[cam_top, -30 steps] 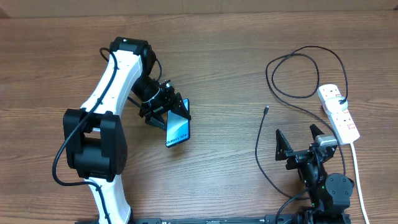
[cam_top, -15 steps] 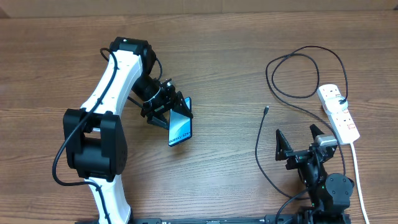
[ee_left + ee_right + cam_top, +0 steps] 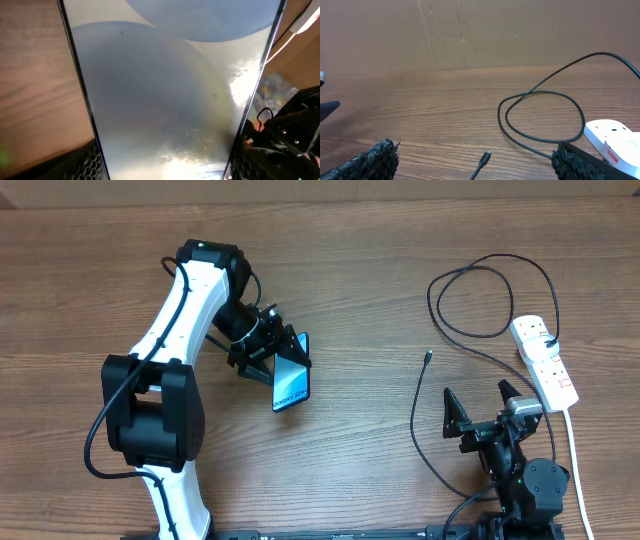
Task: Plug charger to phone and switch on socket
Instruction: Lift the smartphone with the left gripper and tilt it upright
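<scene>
Phone [image 3: 290,378], stiff and likely slippery, is clamped by its long edges in the left gripper [image 3: 272,358], tilted above the left half of the desk [image 3: 380,240]. The limp charger [image 3: 414,415] lies toward the right edge; the wide-apart right gripper [image 3: 478,402] should pinch just behind its plug [image 3: 428,356].

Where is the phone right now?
In the overhead view, the phone is left of centre, held in the left arm's jaws, far from the charger plug.

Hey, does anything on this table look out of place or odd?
Nothing looks spilled or damaged. The phone sits askew, clamped in the left gripper. The charger lies in loose loops on the table, and its plug is well apart from the phone and not connected to it.
</scene>
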